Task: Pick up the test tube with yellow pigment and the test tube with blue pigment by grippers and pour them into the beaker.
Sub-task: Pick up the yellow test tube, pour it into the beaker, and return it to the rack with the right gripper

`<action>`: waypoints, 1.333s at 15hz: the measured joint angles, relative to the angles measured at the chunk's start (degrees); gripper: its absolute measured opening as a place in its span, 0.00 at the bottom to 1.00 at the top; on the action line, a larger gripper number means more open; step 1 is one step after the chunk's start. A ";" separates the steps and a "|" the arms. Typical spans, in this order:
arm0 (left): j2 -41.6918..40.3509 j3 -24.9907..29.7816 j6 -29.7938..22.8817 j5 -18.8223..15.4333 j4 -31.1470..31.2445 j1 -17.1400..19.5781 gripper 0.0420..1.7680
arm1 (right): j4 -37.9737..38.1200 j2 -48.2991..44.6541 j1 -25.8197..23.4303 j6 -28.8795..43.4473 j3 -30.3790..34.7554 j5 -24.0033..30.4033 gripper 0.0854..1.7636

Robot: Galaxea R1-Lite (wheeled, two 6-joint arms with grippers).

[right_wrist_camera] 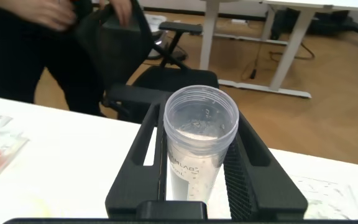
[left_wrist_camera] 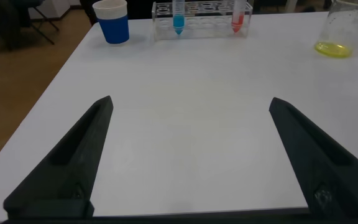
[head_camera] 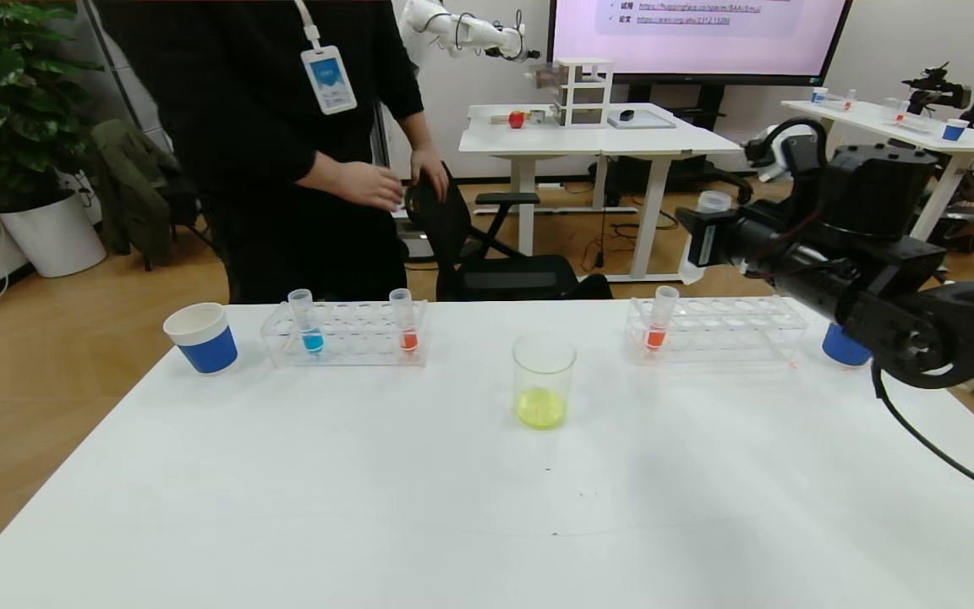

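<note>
The beaker (head_camera: 544,380) stands mid-table with yellow liquid in its bottom, also seen in the left wrist view (left_wrist_camera: 347,28). The test tube with blue pigment (head_camera: 308,321) stands upright in the left rack (head_camera: 347,337) and shows in the left wrist view (left_wrist_camera: 178,17). My right gripper (head_camera: 701,235) is raised above the right rack (head_camera: 719,331), shut on a clear tube (right_wrist_camera: 199,140) that holds only droplets; no yellow shows in it. My left gripper (left_wrist_camera: 190,102) is open over bare table near the front left, outside the head view.
Orange tubes stand in the left rack (head_camera: 405,323) and the right rack (head_camera: 659,321). Blue paper cups sit at the far left (head_camera: 202,338) and far right (head_camera: 842,345). A person (head_camera: 284,144) stands behind the table with a black chair (head_camera: 487,245).
</note>
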 joint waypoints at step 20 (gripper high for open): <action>0.00 0.00 0.02 -0.01 0.00 0.02 0.99 | -1.49 19.74 -34.88 -2.13 -13.64 10.53 0.26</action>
